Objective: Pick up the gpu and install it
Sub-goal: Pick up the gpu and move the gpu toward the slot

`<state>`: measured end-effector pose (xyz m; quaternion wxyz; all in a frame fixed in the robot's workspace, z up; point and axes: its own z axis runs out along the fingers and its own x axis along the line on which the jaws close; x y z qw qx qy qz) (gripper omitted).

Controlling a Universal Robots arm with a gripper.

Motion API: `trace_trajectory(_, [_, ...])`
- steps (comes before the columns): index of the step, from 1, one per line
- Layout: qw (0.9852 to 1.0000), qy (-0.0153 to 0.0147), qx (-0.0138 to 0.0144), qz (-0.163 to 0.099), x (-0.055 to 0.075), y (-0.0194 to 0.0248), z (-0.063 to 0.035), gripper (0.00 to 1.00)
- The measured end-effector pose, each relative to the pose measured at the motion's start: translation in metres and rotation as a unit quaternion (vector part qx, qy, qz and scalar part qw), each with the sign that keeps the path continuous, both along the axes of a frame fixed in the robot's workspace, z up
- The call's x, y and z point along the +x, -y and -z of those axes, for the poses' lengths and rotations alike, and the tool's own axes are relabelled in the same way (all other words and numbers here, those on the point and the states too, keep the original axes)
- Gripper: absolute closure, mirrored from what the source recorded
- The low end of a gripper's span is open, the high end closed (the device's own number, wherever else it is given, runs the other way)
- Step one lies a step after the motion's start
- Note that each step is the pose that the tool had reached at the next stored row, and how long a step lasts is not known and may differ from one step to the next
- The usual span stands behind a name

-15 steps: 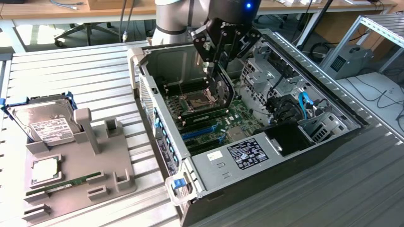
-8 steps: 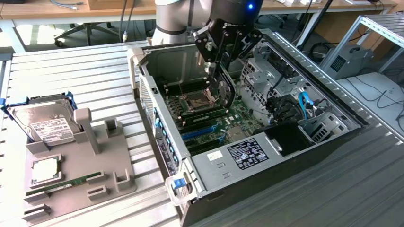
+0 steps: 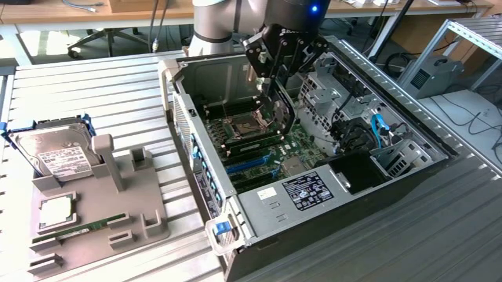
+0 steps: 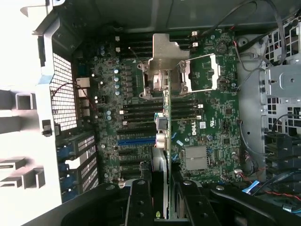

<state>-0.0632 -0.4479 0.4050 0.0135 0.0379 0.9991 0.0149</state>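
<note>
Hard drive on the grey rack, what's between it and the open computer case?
In the exterior view, two grey upright posts of the rack stand between the hard drive and the computer case; past them is bare slatted table.

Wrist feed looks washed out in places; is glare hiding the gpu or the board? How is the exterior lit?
Wrist view: the fixture outside the case is blown out white, but the motherboard is dim yet visible and the gpu, held in the gripper, is free of glare. Exterior view: even light, case interior shaded.
</note>
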Motion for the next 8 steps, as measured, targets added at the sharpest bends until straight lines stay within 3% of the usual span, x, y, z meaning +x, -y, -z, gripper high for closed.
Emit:
trace_trajectory(5, [1.0000, 0.0000, 0.0000, 0.000, 0.006, 0.0000, 0.0013, 0.73])
trace_trajectory(8, [1.0000, 0.0000, -0.0001, 0.000, 0.017, 0.0000, 0.0036, 0.73])
